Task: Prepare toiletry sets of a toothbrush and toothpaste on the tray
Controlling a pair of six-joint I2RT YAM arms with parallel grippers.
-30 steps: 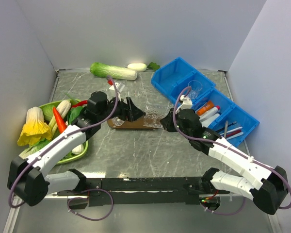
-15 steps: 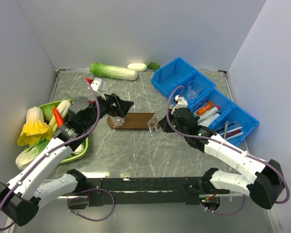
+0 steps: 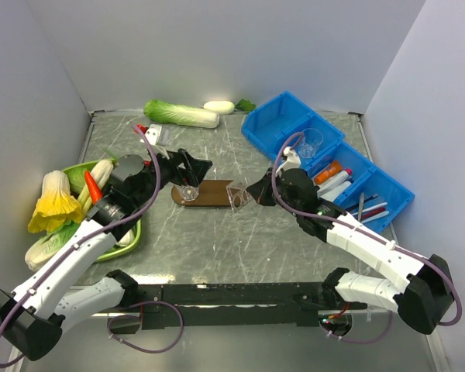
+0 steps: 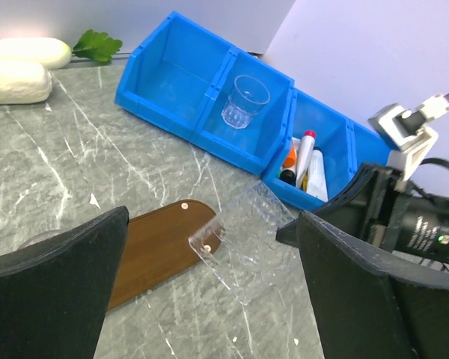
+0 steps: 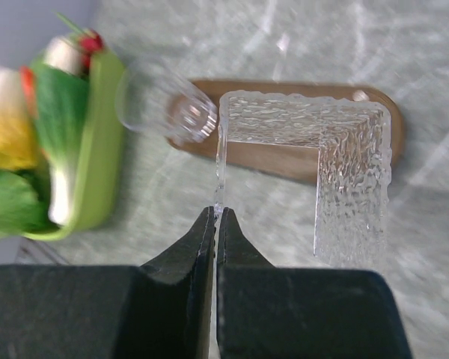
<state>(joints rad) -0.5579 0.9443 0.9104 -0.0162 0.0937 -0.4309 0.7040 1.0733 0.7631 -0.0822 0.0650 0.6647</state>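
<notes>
The right gripper (image 5: 215,215), clenched on a clear L-shaped stand by its edge, held it over the tray (image 3: 214,193). It probably needed setting down upright. The left gripper (image 3: 188,170) gaped empty.

I work at a robot test bench in a lab, not in a home or a shop. My left arm (image 3: 85,240) and right arm (image 3: 364,248) are bolted to a black rail (image 3: 232,293) at the near edge of a table (image 3: 217,248) with a grey marble-look top. Bare pale walls (image 3: 217,46) box it in on three sides like a booth. A purple cable (image 3: 157,167) loops in the open along each arm. Everything around me looks staged. Plastic-looking vegetables (image 3: 54,203) are piled in a green dish (image 5: 101,142), and a cabbage (image 3: 178,114) lies by the back wall. Blue bins (image 4: 172,82) hold tubes (image 4: 314,168) and a cup (image 4: 248,101), and a wooden tray (image 4: 157,247) sits mid-table.
</notes>
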